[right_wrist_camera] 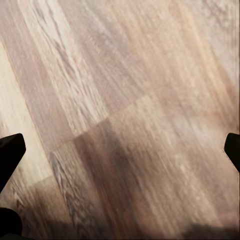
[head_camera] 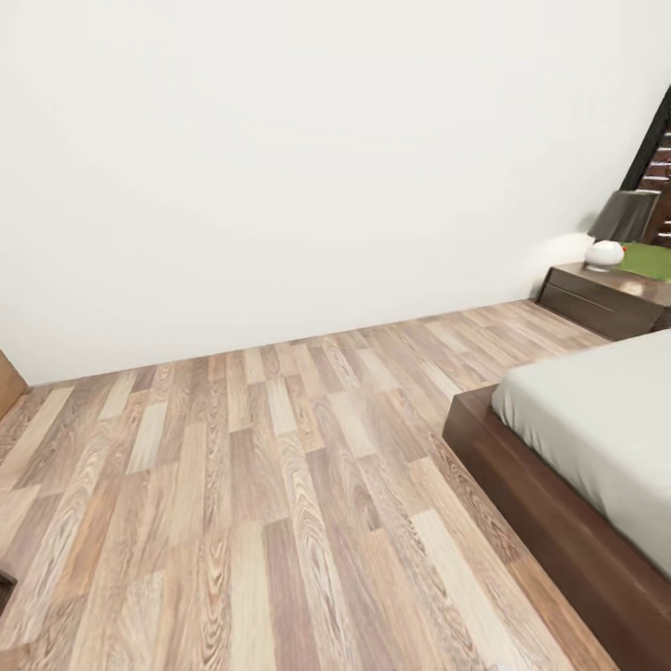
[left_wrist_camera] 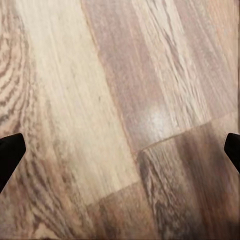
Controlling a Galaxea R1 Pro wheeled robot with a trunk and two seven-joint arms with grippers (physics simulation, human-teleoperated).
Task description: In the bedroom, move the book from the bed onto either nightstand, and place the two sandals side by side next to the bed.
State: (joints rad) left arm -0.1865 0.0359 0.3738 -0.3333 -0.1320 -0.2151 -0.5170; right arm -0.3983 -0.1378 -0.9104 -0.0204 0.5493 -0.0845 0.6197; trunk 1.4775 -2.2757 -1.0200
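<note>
I see the bed (head_camera: 596, 419) ahead on my right side with the nightstand (head_camera: 601, 298) past it, so my right gripper (right_wrist_camera: 120, 145) is nearer, both grippers spread wide over bare floor (head_camera: 233, 485).

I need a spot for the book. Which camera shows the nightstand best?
The head view: the nightstand stands by the wall beyond the bed, lamp on top. Both wrist views show wood floor instead.

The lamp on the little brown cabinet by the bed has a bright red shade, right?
Not quite. The lamp on the nightstand by the bed has a dark grey shade, not a red one, above a white base. The head view shows it at the far right, against the white wall.
</note>
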